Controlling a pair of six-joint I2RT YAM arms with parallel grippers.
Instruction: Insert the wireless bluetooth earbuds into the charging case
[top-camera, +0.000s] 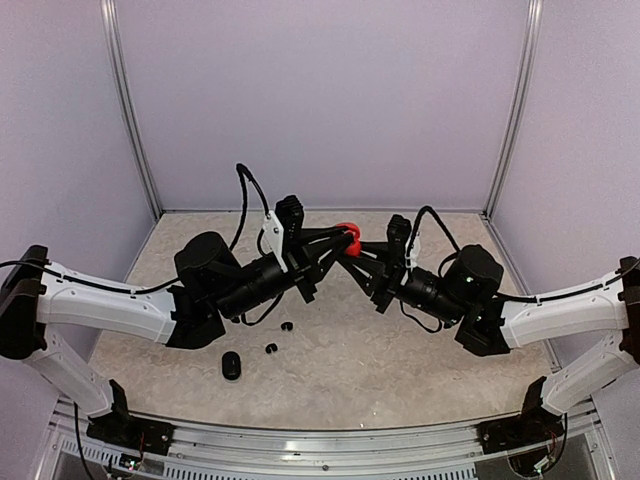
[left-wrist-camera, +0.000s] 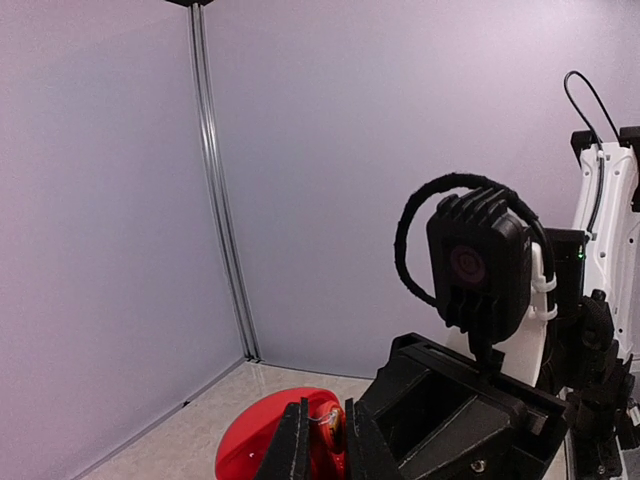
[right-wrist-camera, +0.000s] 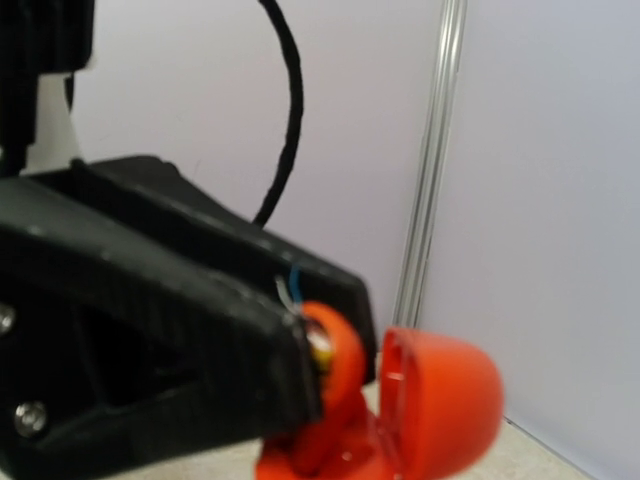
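Holds the red charging case clear of the counter in the right claw, jaws closed on its base, most likely to steady it within reach of the other arm. Pinches a red earbud between the tight-set fingers of the left claw, directly over the case, with the lid swung open just beyond the claw tip, exposing the inside. Cannot judge the bud as seated or merely hovering; cannot see a second red bud either.

Leaves two black earbuds and a black case on the counter, well below the left claw and nearer the bases, each apart from the others. Finds nothing in the way between the claws except the lid, close beside the left claw's tip and likely to snag it on a careless move.
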